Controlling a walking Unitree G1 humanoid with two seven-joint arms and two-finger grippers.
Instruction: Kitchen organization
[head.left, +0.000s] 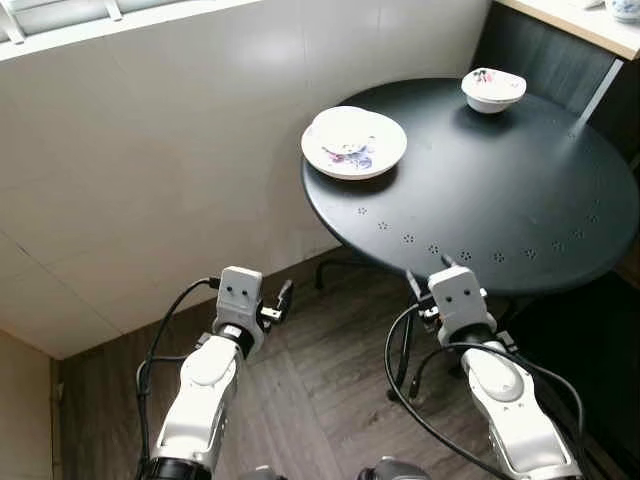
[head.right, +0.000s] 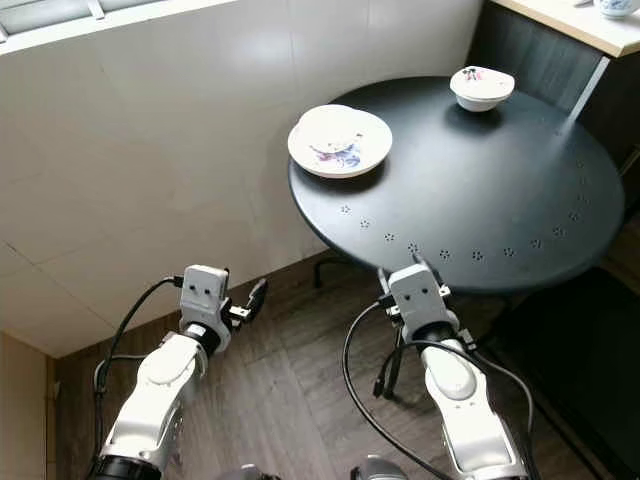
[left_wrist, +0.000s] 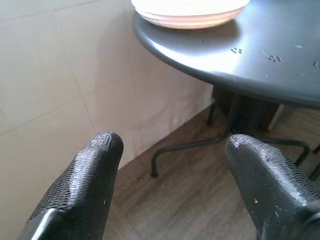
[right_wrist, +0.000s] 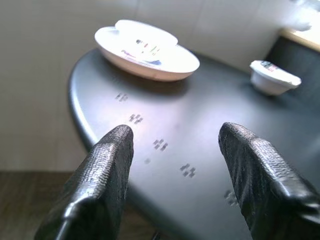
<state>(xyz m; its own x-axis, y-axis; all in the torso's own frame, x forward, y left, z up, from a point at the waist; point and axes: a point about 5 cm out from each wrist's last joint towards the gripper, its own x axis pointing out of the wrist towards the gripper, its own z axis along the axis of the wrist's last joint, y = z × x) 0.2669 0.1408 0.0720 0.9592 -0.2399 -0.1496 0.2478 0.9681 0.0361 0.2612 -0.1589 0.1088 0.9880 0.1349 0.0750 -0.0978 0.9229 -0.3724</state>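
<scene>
Item: round black metal table (head.left: 500, 190) with punched dot clusters near its rim, set against a pale tiled wall (head.left: 150, 180); dark wood-look floor (head.left: 320, 390) beneath.
Contents: white shallow plate with a blue-purple flower pattern (head.left: 354, 142), a smaller white piece resting in it, at the table's far-left edge beside the wall; small white patterned bowl (head.left: 493, 89) at the far side, well apart from the plate; pale countertop (head.left: 590, 22) over a dark cabinet beyond, far right.
Grippers: left gripper (left_wrist: 167, 170) at about tabletop height, left of the table, fingers spread, holding nothing; right gripper (right_wrist: 175, 150) at the near rim, fingers parted, empty.
Progress: judged not begun; both dishes sat untouched, neither grasped.
Clearance: broad bare tabletop lay between the near rim and the dishes; wall crowded the plate's left side; table legs (left_wrist: 200, 145) stood near the left arm's path.
</scene>
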